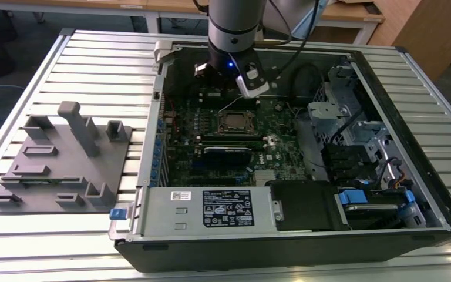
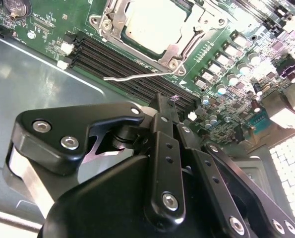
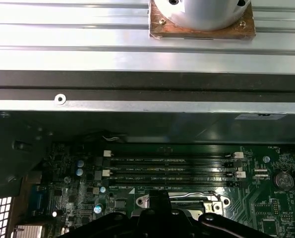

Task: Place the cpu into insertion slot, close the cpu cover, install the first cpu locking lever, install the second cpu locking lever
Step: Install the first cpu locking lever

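Observation:
The cpu point(image 2: 152, 22) lies in the insertion slot point(image 1: 237, 121) on the green board inside the open computer case. The silver cpu cover point(image 2: 176, 48) lies flat around it. A thin wire locking lever point(image 2: 137, 77) runs along the socket's side next to the memory slots, with its free end standing off from the socket. My gripper point(image 2: 169, 101) hangs above the board just beyond that lever, its fingers pressed together with nothing between them. In the exterior view the gripper point(image 1: 249, 91) is just behind the socket. In the first wrist view the gripper point(image 3: 159, 201) stands over the socket's edge.
Long black memory slots point(image 3: 172, 168) lie between the socket and the case wall point(image 3: 137, 106). A power supply point(image 1: 209, 208) and drive cages point(image 1: 351, 135) crowd the case's near and right sides. A grey fixture block point(image 1: 61, 164) stands on the slatted table point(image 1: 37, 247) at the exterior view's left.

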Robot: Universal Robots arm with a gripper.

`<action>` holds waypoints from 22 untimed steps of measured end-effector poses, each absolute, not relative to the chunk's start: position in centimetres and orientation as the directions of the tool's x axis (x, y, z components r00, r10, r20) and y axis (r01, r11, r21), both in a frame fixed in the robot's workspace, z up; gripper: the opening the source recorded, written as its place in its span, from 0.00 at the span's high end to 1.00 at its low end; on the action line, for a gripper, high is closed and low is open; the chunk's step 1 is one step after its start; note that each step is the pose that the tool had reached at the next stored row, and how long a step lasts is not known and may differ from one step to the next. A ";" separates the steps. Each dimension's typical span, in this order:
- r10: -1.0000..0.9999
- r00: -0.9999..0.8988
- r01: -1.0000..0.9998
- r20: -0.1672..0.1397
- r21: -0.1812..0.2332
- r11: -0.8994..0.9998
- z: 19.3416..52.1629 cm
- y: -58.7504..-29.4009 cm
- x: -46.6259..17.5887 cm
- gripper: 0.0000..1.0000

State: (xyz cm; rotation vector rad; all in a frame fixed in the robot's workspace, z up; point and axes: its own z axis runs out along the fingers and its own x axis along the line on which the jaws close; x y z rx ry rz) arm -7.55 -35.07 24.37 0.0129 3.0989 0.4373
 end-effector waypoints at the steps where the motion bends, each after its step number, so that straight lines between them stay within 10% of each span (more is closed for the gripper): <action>1: 0.010 -1.000 0.007 -0.011 0.277 0.961 24.4 -35.1 -7.5 0.90; 22: 0.010 -1.000 0.007 -0.011 0.271 0.963 24.0 -34.9 -7.0 0.90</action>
